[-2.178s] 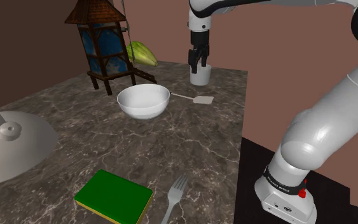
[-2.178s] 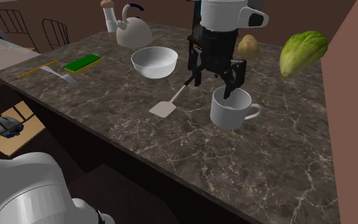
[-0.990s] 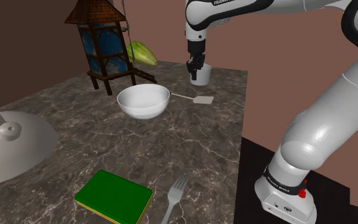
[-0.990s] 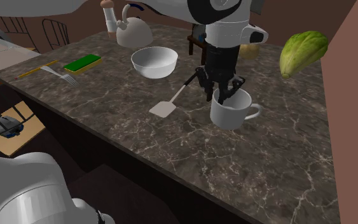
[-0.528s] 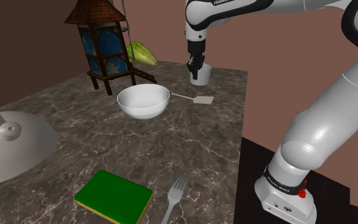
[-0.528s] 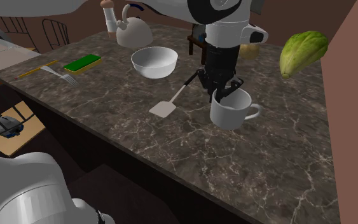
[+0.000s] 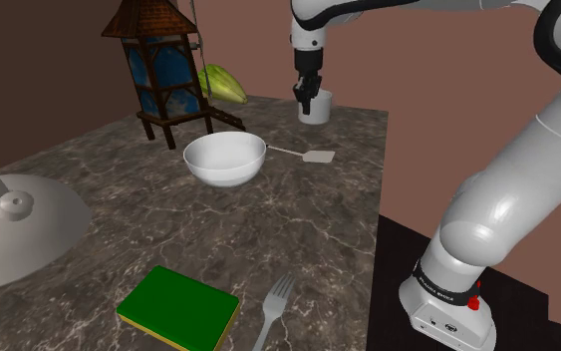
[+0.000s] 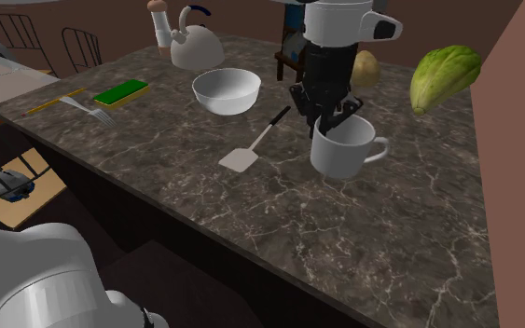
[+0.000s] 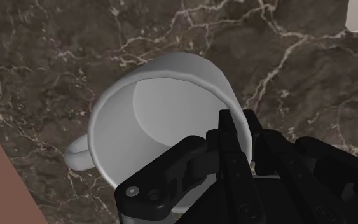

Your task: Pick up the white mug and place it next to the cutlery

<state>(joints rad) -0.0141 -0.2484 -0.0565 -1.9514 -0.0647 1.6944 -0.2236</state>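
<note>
Shoulder view, near edge of the marble counter [image 7: 298, 219]: fork [image 7: 273, 304] beside a green block [image 7: 178, 309]; mid-counter, a white bowl [image 7: 225, 160] with a white spatula [image 7: 308, 155] just beside it; far end, the white mug [image 7: 318, 112] (well apart from the fork), its rim clamped between the fingers of the gripper [image 7: 305, 100], one finger inside the wall and one outside; handle on the side opposite the fingers.
</note>
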